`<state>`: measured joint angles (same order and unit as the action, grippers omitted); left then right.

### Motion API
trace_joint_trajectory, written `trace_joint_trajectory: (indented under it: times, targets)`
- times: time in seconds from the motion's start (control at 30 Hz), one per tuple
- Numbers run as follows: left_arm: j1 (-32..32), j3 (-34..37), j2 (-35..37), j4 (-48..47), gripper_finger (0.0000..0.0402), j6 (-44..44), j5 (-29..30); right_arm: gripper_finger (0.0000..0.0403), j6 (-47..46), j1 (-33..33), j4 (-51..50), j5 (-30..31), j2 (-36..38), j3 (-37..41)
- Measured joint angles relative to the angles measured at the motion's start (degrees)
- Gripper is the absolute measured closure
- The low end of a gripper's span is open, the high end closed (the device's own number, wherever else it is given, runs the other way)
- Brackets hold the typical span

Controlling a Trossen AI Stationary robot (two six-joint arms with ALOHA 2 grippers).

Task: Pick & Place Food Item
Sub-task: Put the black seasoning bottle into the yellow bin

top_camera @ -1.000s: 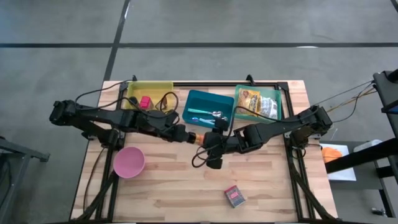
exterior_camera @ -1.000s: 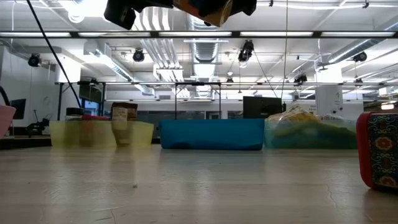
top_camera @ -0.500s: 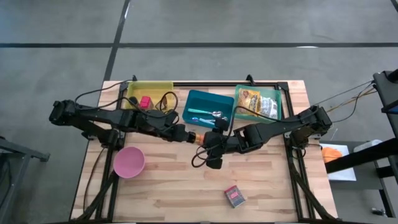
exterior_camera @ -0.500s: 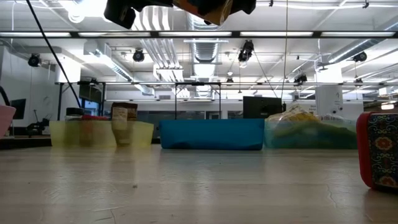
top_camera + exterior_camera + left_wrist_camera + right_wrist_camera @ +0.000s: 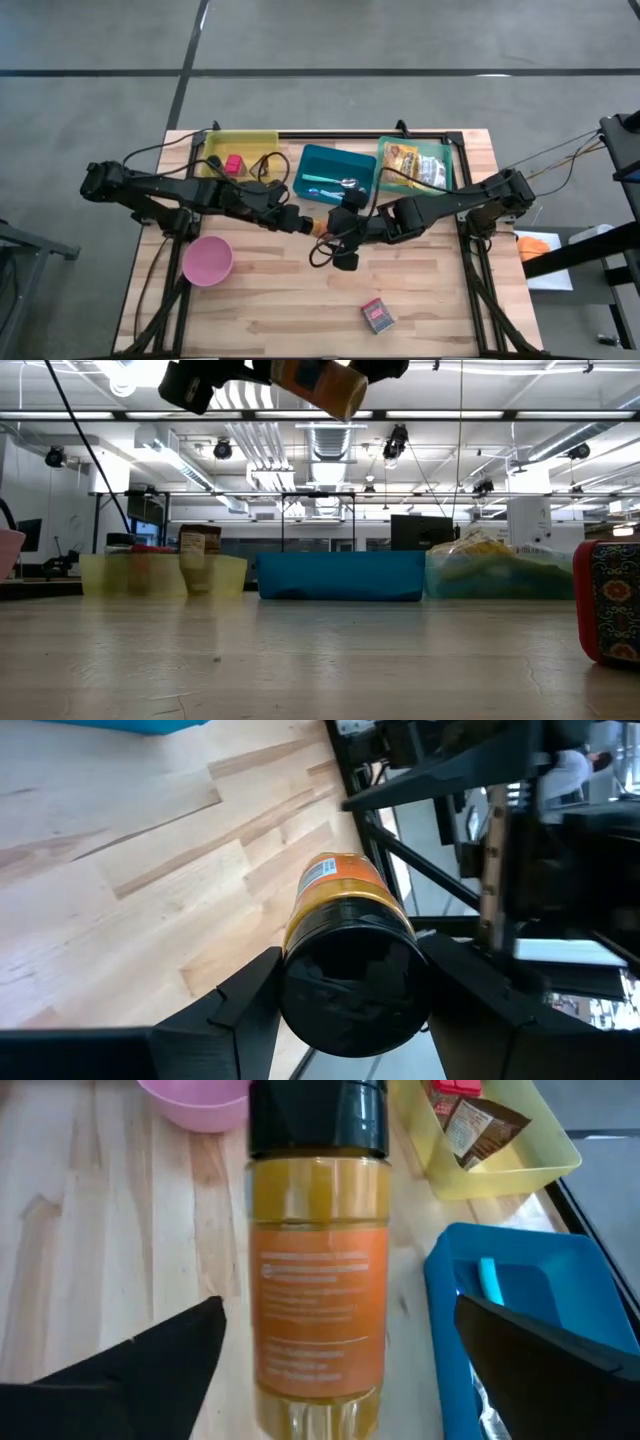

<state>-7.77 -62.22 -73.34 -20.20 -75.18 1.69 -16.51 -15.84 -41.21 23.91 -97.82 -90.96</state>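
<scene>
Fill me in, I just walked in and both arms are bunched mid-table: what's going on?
It looks like a handover in mid-air. The left gripper holds an orange-labelled jar by its black-lidded end, well above the wooden table. The right gripper has its fingers spread wide on either side of the jar without gripping it. Behind them sit a yellow bin, a blue bin and a green bin; a pink bowl sits nearer the front.

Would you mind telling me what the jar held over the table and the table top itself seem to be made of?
Jar: likely clear plastic or glass, glossy; amber contents show through, with an orange printed label and a smooth black cap, probably plastic. Table top: pale wooden planks, matte, with visible grain and seams between the boards.
</scene>
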Motion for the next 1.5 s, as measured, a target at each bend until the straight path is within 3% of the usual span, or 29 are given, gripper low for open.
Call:
trace_joint_trajectory:
  times: [0.27, 0.47, 0.8, 0.93, 1.17, 1.5]
  targets:
    - [1.3, 0.0, 2.1, -2.8, 0.0195, 0.4, 0.1, 0.0012, -0.5, 0.0, -1.4, -0.4, 1.4, 0.1]
    - [5.3, 0.0, 7.9, -12.8, 0.0195, 2.3, 3.2, 0.0012, -4.4, 0.0, -7.3, -0.5, 5.2, 0.2]
    - [19.7, -0.1, 17.5, -23.0, 0.0195, 7.3, 5.4, 0.0012, -6.0, 0.0, -15.8, -1.5, 13.4, 0.2]
    - [27.8, -0.1, 19.1, -26.2, 0.0195, 9.2, 3.2, 0.0012, -6.1, 0.0, -19.6, -1.5, 16.0, 0.2]
    - [37.1, -2.6, 18.0, -35.2, 0.0195, 13.0, 1.5, 0.0012, -6.1, 0.0, -24.7, -1.6, 20.0, 0.3]
    - [46.7, -15.7, 7.3, -49.2, 0.0195, 25.8, 5.0, 0.0012, -6.0, 0.0, -26.1, -1.5, 23.6, 3.2]
